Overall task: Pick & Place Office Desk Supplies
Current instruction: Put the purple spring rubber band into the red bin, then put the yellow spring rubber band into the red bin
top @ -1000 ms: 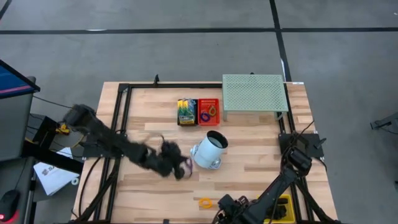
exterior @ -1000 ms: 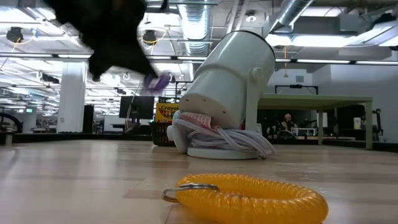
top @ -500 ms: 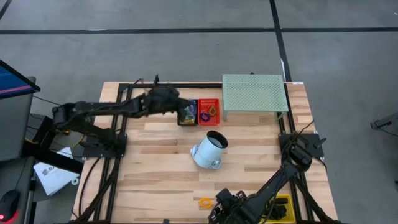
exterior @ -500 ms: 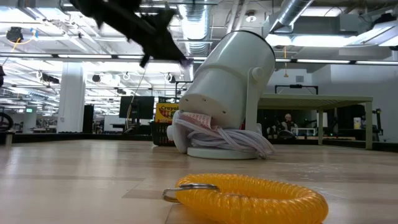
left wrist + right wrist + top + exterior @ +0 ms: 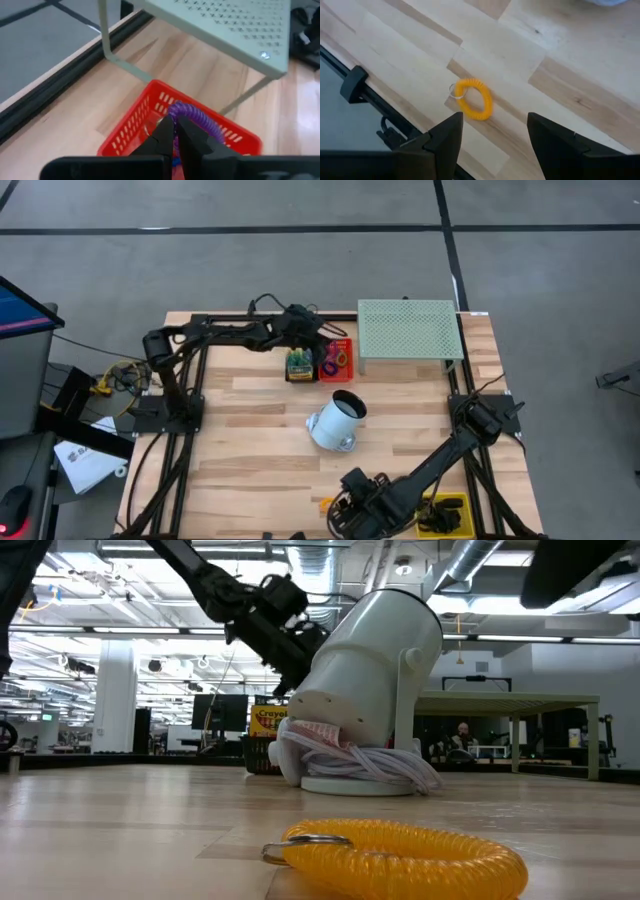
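Left pincer (image 5: 175,131): fingers together, clamped on purple coiled plastic wrist ring (image 5: 192,114), held above red mesh plastic basket (image 5: 131,131) beside pale green perforated metal shelf (image 5: 408,329). Ring possibly touching basket rim; view unclear. Right pincer (image 5: 492,131): fingers apart, nothing held, hovering over yellow coiled wrist ring (image 5: 472,99) lying on wooden desk (image 5: 250,440) near front edge.

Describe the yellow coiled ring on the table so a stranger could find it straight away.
Start at the standing white cylindrical lamp with tilted head mid-table, then go toward the table's near edge, below the right gripper. There lies the yellow spiral wrist coil with a small metal key ring, flat on bare wood, the only coil lying outside a basket.
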You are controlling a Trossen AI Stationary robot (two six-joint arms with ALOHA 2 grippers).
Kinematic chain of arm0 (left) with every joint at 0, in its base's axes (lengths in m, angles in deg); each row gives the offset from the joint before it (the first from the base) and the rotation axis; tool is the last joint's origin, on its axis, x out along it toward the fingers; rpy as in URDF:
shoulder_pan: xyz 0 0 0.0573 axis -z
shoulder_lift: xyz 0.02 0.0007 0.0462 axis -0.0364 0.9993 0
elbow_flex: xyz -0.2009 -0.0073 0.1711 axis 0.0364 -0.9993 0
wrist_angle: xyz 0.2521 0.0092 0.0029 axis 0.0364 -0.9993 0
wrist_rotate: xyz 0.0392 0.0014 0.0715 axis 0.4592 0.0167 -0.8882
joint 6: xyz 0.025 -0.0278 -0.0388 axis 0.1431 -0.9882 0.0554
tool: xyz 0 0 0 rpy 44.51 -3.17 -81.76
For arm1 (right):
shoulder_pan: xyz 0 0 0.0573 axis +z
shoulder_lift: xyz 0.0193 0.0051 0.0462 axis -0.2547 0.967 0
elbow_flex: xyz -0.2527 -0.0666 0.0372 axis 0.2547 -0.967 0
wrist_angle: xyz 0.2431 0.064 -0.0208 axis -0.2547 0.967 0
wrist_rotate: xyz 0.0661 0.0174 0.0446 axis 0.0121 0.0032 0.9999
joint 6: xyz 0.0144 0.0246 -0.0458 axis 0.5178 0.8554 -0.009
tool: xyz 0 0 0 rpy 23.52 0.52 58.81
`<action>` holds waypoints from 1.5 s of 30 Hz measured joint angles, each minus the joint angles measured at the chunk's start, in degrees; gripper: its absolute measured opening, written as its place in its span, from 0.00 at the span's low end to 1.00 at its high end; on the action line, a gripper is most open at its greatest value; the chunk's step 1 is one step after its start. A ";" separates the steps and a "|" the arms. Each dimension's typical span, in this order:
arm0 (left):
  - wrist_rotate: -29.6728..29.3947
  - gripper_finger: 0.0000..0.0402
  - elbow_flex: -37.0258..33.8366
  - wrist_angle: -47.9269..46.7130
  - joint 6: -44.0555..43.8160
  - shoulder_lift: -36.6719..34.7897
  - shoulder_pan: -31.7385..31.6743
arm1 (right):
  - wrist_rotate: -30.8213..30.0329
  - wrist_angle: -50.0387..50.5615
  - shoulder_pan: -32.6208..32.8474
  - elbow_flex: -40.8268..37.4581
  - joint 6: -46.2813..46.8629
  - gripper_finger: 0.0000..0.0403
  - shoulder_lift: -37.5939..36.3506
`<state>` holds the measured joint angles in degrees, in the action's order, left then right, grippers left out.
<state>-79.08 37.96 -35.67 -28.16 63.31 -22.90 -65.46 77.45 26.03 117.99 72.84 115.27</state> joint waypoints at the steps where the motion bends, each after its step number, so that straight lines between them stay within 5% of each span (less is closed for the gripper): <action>1: -0.01 0.01 0.01 0.41 -0.01 0.44 -0.01 | 0.01 -0.01 0.05 0.00 0.10 0.54 0.00; 9: -0.80 0.03 0.00 0.19 -1.05 0.49 -0.12 | -0.10 -0.07 0.03 0.00 -0.14 0.54 0.00; 21: -1.10 0.42 0.00 0.50 -3.41 0.49 -0.53 | -0.75 0.13 0.12 0.00 -0.92 0.54 0.00; 28: 1.56 0.46 0.00 -3.26 5.06 -4.20 -0.61 | -0.96 0.32 0.05 0.00 -1.39 0.54 0.00; 36: 1.47 0.33 -3.95 -24.69 11.99 -21.42 -0.71 | -1.12 0.21 0.38 0.00 -1.39 0.54 0.20; 42: 2.00 0.29 -18.09 -28.40 1.09 -44.94 3.28 | -1.42 0.11 0.45 0.00 -1.37 0.54 0.33; 45: 1.52 0.27 -28.16 -21.71 -6.87 -58.88 10.05 | -2.57 0.01 0.58 -0.02 -1.35 0.54 0.33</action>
<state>-77.56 9.80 -57.38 -35.04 4.44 -12.85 -68.04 77.46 26.61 117.97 71.50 115.59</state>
